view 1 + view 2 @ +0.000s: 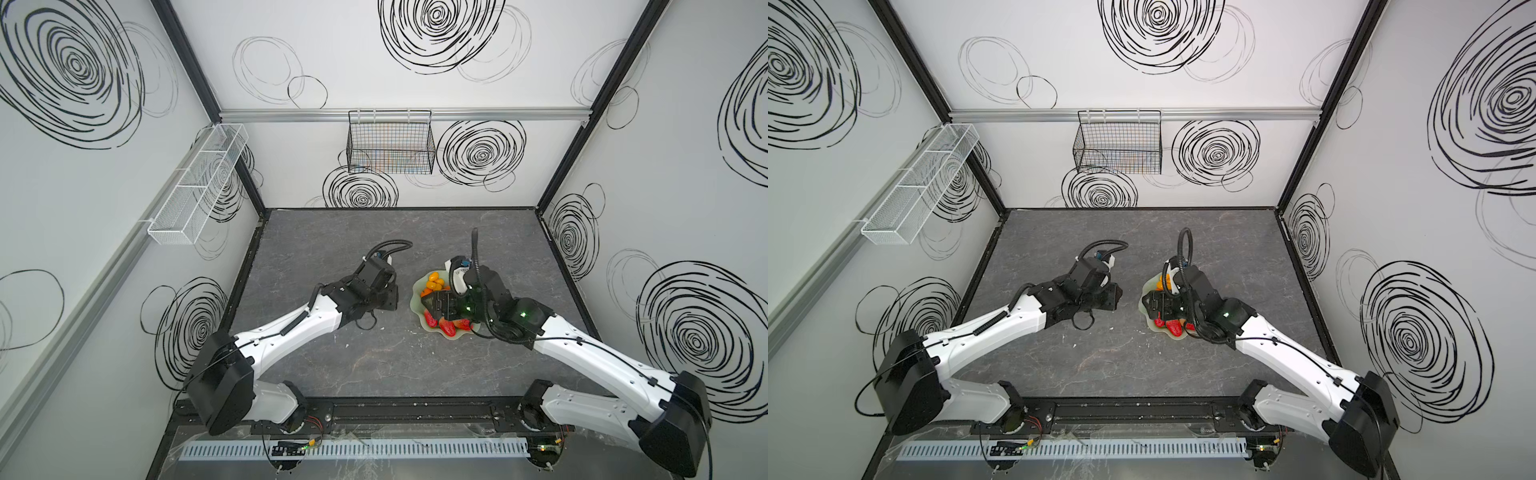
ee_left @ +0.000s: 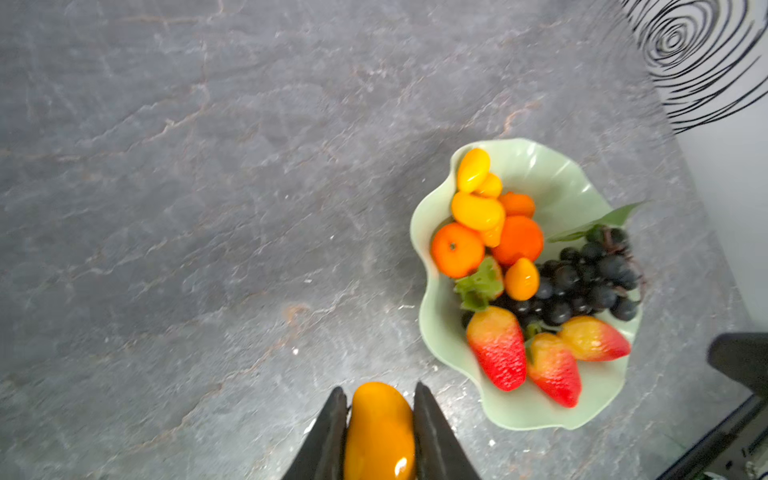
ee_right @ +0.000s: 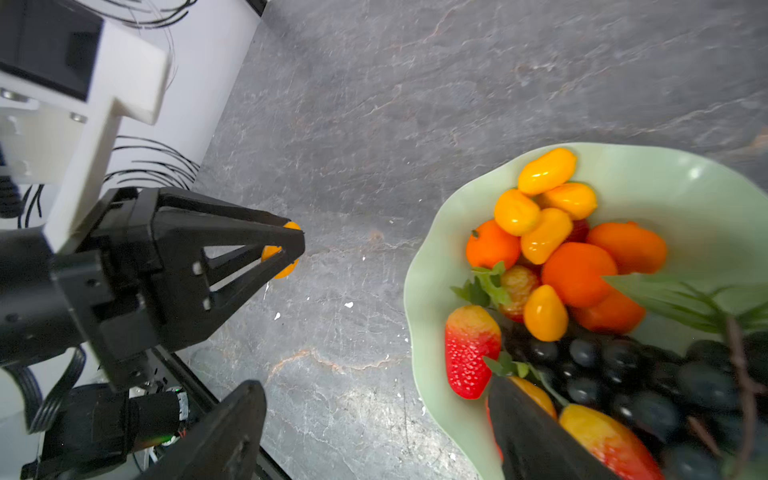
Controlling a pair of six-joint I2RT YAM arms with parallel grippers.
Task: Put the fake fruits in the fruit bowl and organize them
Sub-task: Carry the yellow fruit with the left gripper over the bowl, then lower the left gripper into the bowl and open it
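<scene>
- Right of centre in both top views: fruit bowl point(image 1: 417, 297) already holds strawberries point(image 2: 498, 349), tangerines point(image 2: 457, 249), grapes point(image 2: 582, 282) and several kumquats point(image 2: 478, 212).
- left gripper point(image 2: 380, 390), just left of bowl, pinches one more kumquat point(image 2: 380, 432); not yet placed.
- right gripper point(image 3: 374, 388) over bowl, jaws wide, empty.
- Looks nearly done.

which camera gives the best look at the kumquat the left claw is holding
The left wrist view: the kumquat sits large and sharp, pinched by the left claw. The right wrist view shows only orange slivers of it past the claw's side. In both top views the left arm hides it.
</scene>
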